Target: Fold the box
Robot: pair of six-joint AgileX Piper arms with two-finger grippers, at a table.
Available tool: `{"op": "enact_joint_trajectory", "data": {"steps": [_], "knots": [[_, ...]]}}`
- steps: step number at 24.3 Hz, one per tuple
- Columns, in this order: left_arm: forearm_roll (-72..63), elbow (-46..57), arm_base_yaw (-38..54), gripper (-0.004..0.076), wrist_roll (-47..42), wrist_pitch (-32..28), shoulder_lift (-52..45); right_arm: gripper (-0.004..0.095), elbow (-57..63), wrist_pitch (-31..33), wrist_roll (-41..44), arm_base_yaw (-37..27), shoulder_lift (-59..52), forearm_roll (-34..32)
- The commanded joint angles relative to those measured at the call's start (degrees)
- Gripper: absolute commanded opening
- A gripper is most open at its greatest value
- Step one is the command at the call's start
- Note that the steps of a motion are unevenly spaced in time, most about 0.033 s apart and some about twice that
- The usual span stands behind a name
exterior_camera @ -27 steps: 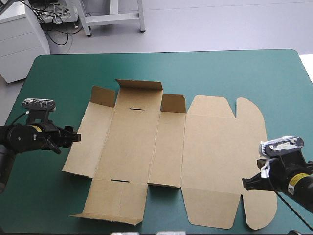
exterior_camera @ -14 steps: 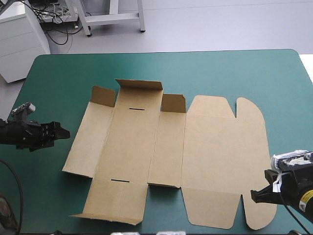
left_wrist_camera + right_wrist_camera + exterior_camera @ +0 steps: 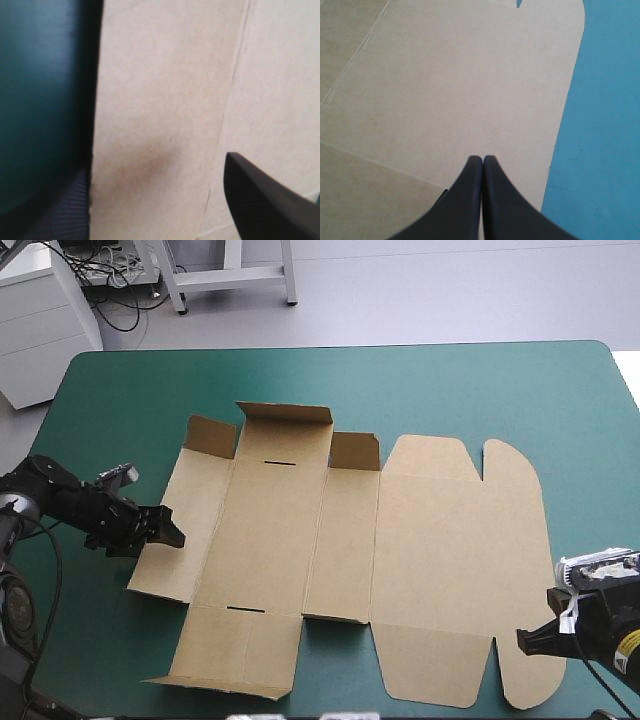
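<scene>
The brown box (image 3: 340,540) lies spread flat on the teal-green cover (image 3: 480,390), with short flaps raised along its far edge. My left gripper (image 3: 170,535) is at the box's left edge. In the left wrist view it (image 3: 150,167) stands open, astride that edge of the box (image 3: 160,100): one finger is over the cover, the other over the board. My right gripper (image 3: 522,640) hovers at the box's near right rounded flap. Its fingers (image 3: 482,160) are shut in one point above the board (image 3: 445,90), holding nothing.
Three raised flaps stand at the far side: a wide one (image 3: 285,412) and two small ones (image 3: 210,435) (image 3: 355,450). The near left flap (image 3: 225,680) lifts slightly. Bare cover (image 3: 605,125) lies right of the box and along the far edge.
My left gripper drew back to the left, then turned and came down to the box's left edge. My right gripper slid a little toward the near edge and stayed shut.
</scene>
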Motion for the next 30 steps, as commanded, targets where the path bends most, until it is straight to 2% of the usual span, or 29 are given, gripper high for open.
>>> {"op": "enact_joint_trajectory", "data": {"steps": [1,8,11,14,17,18,19,20,24,30], "knots": [[-1.6,0.1,-2.7,0.0508,-1.5,6.2,-2.2,-0.0023,-1.3,-2.8,-0.1,-0.3,0.4,-1.9],[-2.6,4.6,-4.6,0.0504,-1.5,6.2,-2.5,-0.0023,-1.3,-2.6,0.1,-0.3,0.4,-2.0],[-3.1,4.6,-4.6,0.0447,-1.5,6.2,-2.5,-0.0023,-1.3,-2.5,0.1,-0.3,0.4,-1.9],[-3.1,4.6,-4.6,0.0323,-2.1,6.2,-2.5,-0.0023,-1.3,-2.2,0.1,-0.3,0.4,-1.8],[-3.1,4.6,-4.6,0.0135,-2.4,6.2,-2.5,-0.0023,-1.3,-1.5,0.1,-0.3,0.4,-1.8],[-3.1,4.6,-4.6,0.0049,-2.4,6.2,-2.5,-0.0023,-1.3,-1.2,0.1,-0.3,0.4,-1.8],[-3.1,4.6,-4.6,-0.0006,-2.4,6.2,-2.5,-0.0023,-1.3,-1.1,0.1,-0.3,0.4,-1.8],[-3.1,4.6,-4.6,-0.0029,-2.4,6.2,-2.5,-0.0023,-1.3,-0.9,0.1,-0.3,0.4,-1.8],[-1.2,2.4,-4.6,-0.0032,-2.7,6.2,-2.9,-0.0023,-1.3,-0.7,-0.1,-0.3,0.4,-1.9],[1.8,-6.5,-5.5,-0.0032,-2.4,6.2,-6.1,-0.0023,-1.3,-0.2,-0.1,-0.3,0.4,-2.0]]}}
